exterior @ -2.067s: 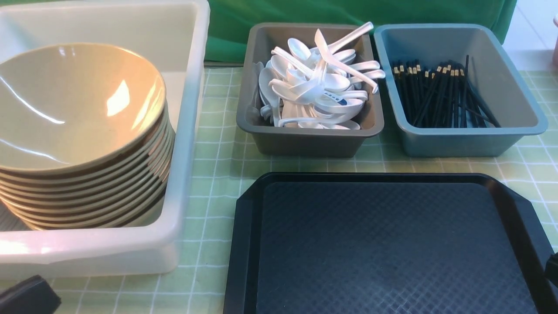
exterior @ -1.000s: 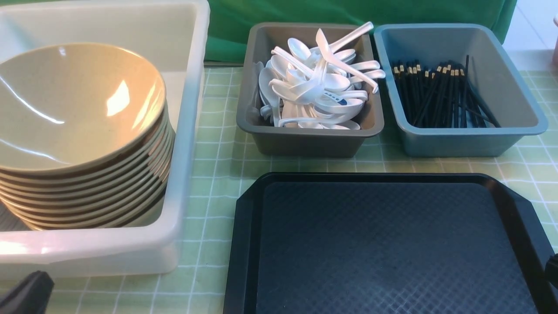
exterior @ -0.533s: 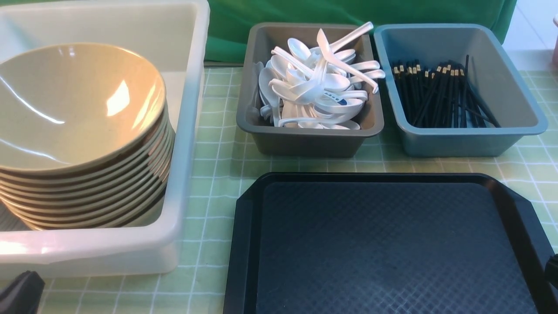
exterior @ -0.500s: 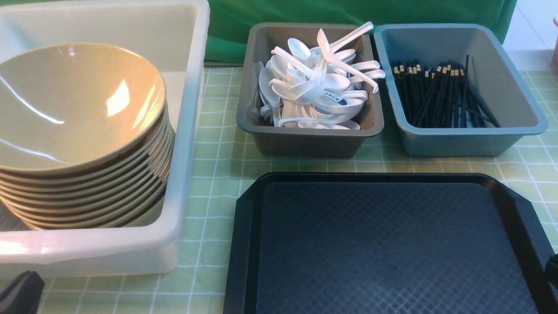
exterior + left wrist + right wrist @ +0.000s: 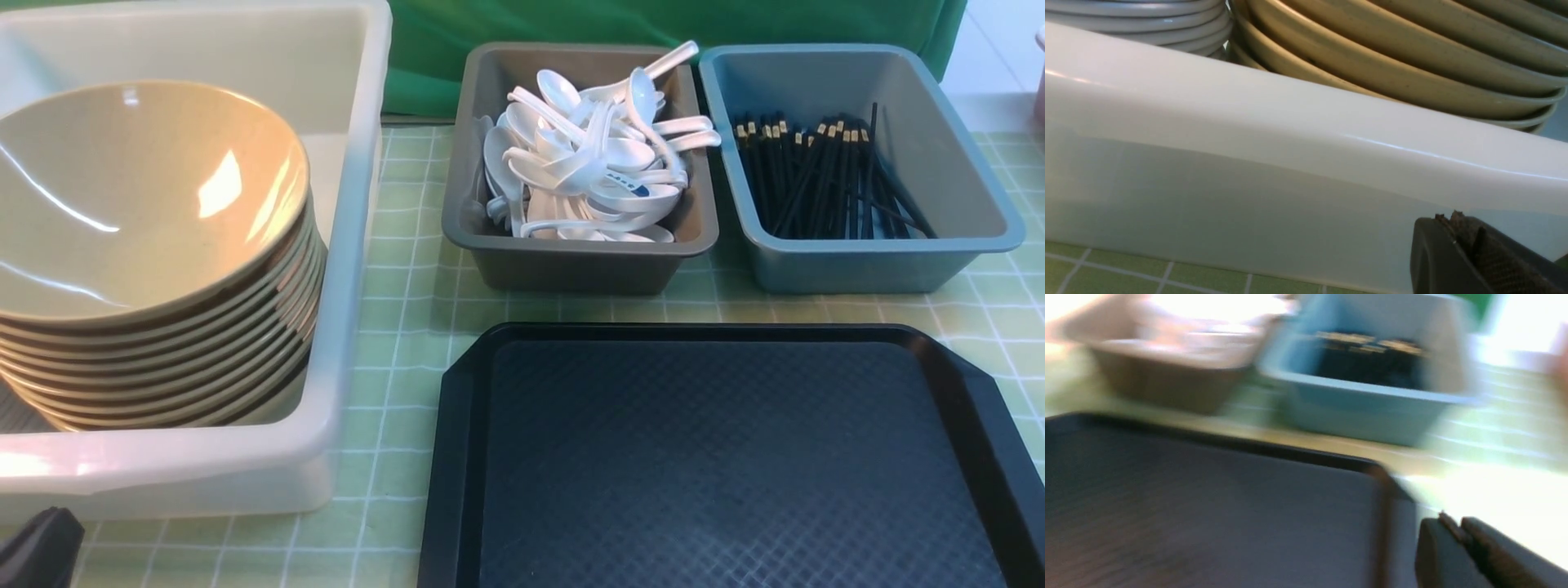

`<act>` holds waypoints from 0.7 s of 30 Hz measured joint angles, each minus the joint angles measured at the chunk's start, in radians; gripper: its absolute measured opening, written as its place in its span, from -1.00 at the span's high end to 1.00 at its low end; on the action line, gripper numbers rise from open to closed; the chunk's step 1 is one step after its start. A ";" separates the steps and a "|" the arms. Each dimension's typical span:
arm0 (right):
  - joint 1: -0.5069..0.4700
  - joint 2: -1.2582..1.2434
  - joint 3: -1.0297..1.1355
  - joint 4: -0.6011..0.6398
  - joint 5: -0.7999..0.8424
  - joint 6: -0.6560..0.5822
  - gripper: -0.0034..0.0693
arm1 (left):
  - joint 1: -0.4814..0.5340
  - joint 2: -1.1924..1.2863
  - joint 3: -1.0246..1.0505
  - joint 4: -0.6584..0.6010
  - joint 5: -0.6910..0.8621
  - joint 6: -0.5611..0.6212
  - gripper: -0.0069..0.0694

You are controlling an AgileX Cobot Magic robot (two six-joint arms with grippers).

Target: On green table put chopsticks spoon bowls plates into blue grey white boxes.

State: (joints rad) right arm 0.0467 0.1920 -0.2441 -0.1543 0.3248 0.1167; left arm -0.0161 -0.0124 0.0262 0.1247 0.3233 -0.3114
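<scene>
The glossy white box [image 5: 351, 245] sits at the table's [image 5: 408, 327] left, holding a tall stack of smooth beige bowls [image 5: 147, 245] with grey plates [image 5: 1147, 20] beside them. A black tray [image 5: 718, 457], diamond-textured with clipped corners, lies bare in front. Behind it stand the grey box [image 5: 571, 265] heaped with white plastic spoons [image 5: 596, 163] and the blue box [image 5: 865, 261] of thin black chopsticks [image 5: 824, 175] (gold-banded ends). The left gripper [image 5: 1457, 220] hangs close against the white box's wall, jaws together; the right gripper [image 5: 1455, 528], blurred, looks closed over the tray's corner.
</scene>
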 joint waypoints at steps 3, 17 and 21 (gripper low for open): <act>-0.074 -0.028 0.020 -0.035 0.047 -0.006 0.72 | 0.000 0.000 0.000 -0.001 0.000 0.000 0.82; -0.111 -0.202 0.245 -0.105 -0.009 -0.010 0.68 | 0.000 0.000 0.000 -0.001 0.000 0.000 0.82; -0.111 -0.202 0.248 -0.105 -0.028 -0.010 0.66 | 0.000 0.000 0.000 -0.001 0.001 0.000 0.82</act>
State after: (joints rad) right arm -0.0641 -0.0097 0.0040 -0.2592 0.2964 0.1071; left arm -0.0161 -0.0124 0.0262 0.1239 0.3243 -0.3114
